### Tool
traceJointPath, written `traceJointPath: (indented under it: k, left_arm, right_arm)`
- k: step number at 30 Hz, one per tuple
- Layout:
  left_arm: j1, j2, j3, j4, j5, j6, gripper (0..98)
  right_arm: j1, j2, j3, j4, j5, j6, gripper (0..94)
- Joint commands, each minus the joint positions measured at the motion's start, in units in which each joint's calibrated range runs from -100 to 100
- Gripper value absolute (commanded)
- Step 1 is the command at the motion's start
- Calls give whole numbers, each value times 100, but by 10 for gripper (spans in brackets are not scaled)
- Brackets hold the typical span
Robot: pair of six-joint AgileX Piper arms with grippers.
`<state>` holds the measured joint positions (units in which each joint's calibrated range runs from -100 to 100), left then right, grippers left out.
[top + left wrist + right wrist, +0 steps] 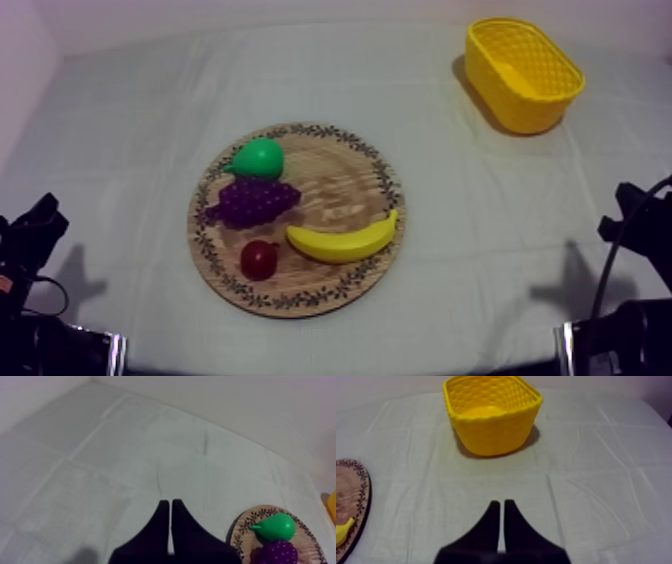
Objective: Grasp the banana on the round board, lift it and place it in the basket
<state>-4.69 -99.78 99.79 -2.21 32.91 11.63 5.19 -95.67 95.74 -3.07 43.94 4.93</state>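
A yellow banana [343, 242] lies on the near right part of the round wooden board [345, 178], beside a small red fruit [259, 259]. The yellow basket [523, 72] stands empty at the far right of the table. My left gripper [170, 507] is shut on nothing, its fingers together as a wedge over bare cloth left of the board [245, 526]. My right gripper [501, 507] is likewise shut, hovering over cloth in front of the basket [491, 413], with the banana's tip [343, 531] and the board's rim [363, 496] off to its side.
A green pear [258, 158] and purple grapes [252, 200] share the board's left half; the pear [275, 526] and grapes [278, 552] lie beside my left gripper. Both arms hover well above the table at its side edges, left arm [30, 245] and right arm [635, 225]. Open cloth separates board and basket.
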Motion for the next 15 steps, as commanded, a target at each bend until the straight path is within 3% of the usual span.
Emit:
traceJointPath:
  k: [1,15]
  left_arm:
    - [2,-5,-1,3,-1,0,1]
    - [2,-5,-1,3,-1,0,1]
  right_arm:
    - [2,0,61,-7,-54,36,9]
    - [6,0,332,116,-312,-186,6]
